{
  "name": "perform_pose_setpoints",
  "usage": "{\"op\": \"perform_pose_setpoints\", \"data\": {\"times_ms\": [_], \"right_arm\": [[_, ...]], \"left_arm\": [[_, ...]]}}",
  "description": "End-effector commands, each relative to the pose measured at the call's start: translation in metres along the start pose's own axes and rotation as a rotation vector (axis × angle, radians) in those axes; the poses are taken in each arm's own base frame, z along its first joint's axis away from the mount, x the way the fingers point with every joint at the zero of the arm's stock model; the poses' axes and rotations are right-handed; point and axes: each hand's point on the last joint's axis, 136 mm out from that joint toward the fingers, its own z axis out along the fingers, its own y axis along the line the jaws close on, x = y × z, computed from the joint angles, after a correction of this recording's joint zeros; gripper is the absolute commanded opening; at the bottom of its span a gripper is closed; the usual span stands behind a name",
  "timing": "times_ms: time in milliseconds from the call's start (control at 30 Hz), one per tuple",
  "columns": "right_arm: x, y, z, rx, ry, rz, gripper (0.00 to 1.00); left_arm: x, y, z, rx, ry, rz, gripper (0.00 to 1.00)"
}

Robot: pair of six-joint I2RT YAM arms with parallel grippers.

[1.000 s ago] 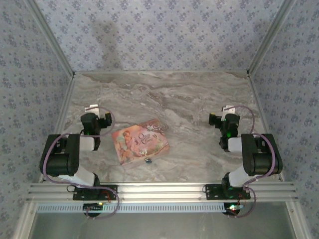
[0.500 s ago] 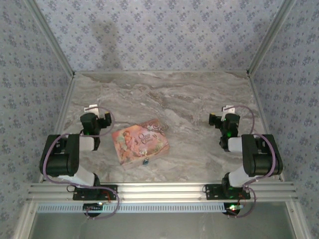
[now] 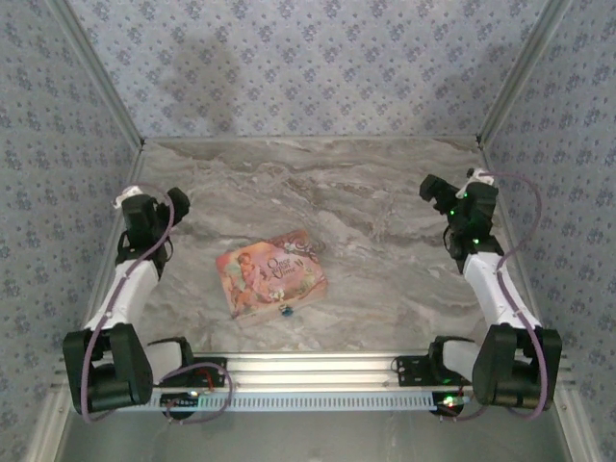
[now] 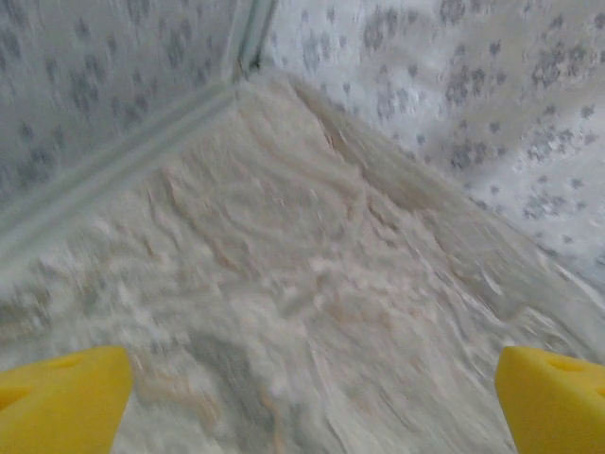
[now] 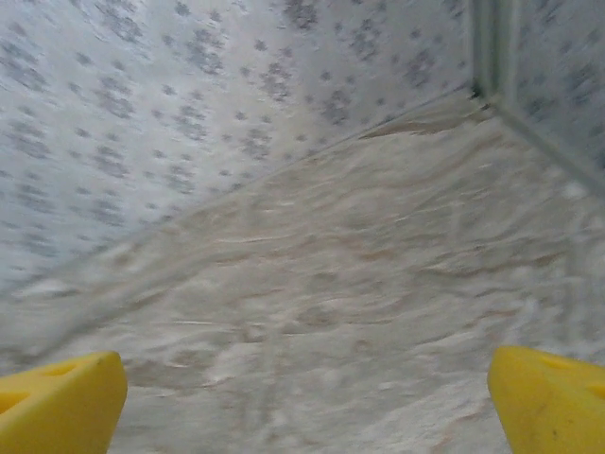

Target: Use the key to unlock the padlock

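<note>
The padlock [image 3: 286,310] is a tiny dark bluish lock hanging on the near side of a pink picture box [image 3: 271,272]. The key is out of view. My left gripper [image 3: 164,198] is raised at the left side, well behind and to the left of the padlock. In the left wrist view its yellow fingertips [image 4: 66,402] stand far apart with bare marble between them, so it is open. My right gripper [image 3: 445,190] is raised at the right side, far from the padlock. It is open too, its yellow fingertips [image 5: 553,397] spread over bare table.
Patterned walls with metal corner posts [image 3: 115,106] close the table in on three sides. The left wrist view looks into the back left corner [image 4: 241,76], the right wrist view into the back right corner [image 5: 477,90]. An aluminium rail [image 3: 308,371] runs along the near edge.
Both arms have unfolded from their tucked pose and stretched up and outward toward the side walls. The box and the padlock are where they were.
</note>
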Motion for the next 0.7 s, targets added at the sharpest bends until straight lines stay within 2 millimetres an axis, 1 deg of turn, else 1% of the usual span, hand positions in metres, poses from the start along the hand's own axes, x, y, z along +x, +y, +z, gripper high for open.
{"op": "perform_pose_setpoints", "data": {"times_ms": [0, 67, 133, 200, 300, 367, 433, 533, 600, 667], "right_arm": [[0.043, 0.022, -0.007, -0.114, 0.227, 0.172, 0.91], [0.054, 0.035, -0.009, -0.141, 0.319, 0.173, 0.82], [0.070, 0.049, -0.010, -0.174, 0.415, 0.165, 0.75], [0.090, 0.069, -0.014, -0.238, 0.509, 0.156, 0.68], [0.115, 0.099, -0.024, -0.319, 0.619, 0.109, 0.67], [0.135, 0.118, -0.033, -0.366, 0.696, 0.051, 0.69], [0.156, 0.135, -0.041, -0.417, 0.757, 0.021, 0.70], [0.190, 0.160, -0.053, -0.474, 0.854, -0.044, 0.70], [0.211, 0.168, -0.057, -0.480, 0.902, -0.086, 0.70], [0.228, 0.177, -0.059, -0.503, 0.942, -0.100, 0.68]], "left_arm": [[0.058, -0.017, -0.020, 0.053, 0.305, -0.130, 0.94], [0.078, -0.029, -0.034, 0.077, 0.367, -0.100, 0.91], [0.098, -0.035, -0.049, 0.080, 0.424, -0.081, 0.88], [0.117, -0.036, -0.063, 0.085, 0.477, -0.090, 0.86], [0.147, -0.034, -0.082, 0.092, 0.545, -0.121, 0.86], [0.169, -0.032, -0.095, 0.097, 0.586, -0.133, 0.85], [0.184, -0.028, -0.105, 0.094, 0.602, -0.132, 0.85], [0.197, -0.027, -0.115, 0.112, 0.617, -0.165, 0.85], [0.204, -0.031, -0.119, 0.135, 0.626, -0.184, 0.84], [0.210, -0.033, -0.120, 0.142, 0.633, -0.187, 0.83]]}}
